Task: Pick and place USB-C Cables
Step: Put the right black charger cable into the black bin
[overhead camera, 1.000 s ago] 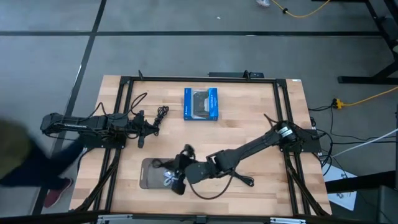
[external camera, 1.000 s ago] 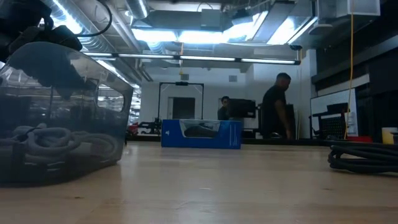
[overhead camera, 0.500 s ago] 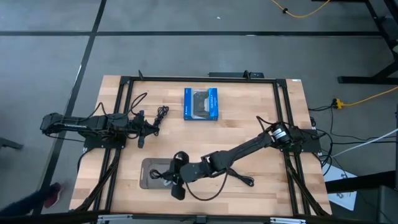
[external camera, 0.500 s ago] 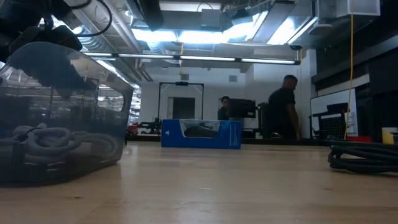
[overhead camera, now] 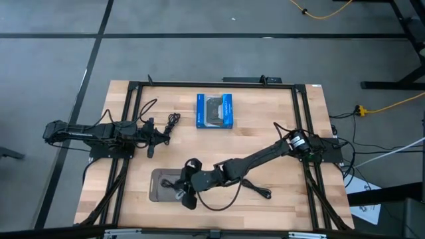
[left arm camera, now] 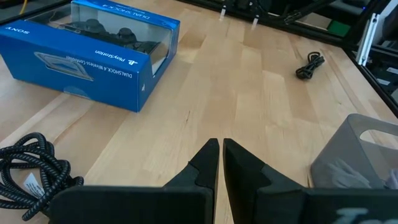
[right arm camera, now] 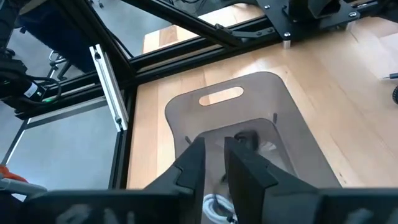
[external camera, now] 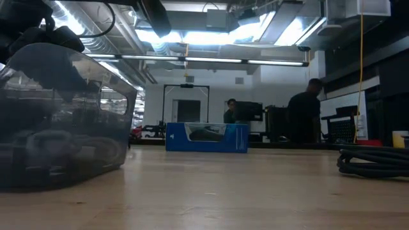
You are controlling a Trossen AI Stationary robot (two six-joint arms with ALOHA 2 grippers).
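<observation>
A grey see-through tray (overhead camera: pixel 158 184) stands near the table's near edge. Inside it lie a white cable (right arm camera: pixel 214 205) and a black cable (right arm camera: pixel 247 138). My right gripper (overhead camera: pixel 180 186) hovers over the tray's right half, pointing toward the table's left; its fingers stand a small gap apart (right arm camera: pixel 214 155) with nothing between them. Another black cable (overhead camera: pixel 255 190) lies on the wood under the right arm. A third black cable (overhead camera: pixel 174 121) lies just beyond my left gripper (overhead camera: pixel 163 136), which waits shut (left arm camera: pixel 221 146) by the left rail.
A blue-edged boxed game controller (overhead camera: pixel 215 110) sits toward the far edge at mid-table. Black frame rails (overhead camera: pixel 129 133) run along the table's left and right sides. Bare wood lies between the box and the tray. People stand in the room behind (external camera: pixel 303 118).
My right gripper has slid a little toward the table's near edge, farther over the tray, and the tray's inside has darkened in the low view. A person in the background has walked to the right.
</observation>
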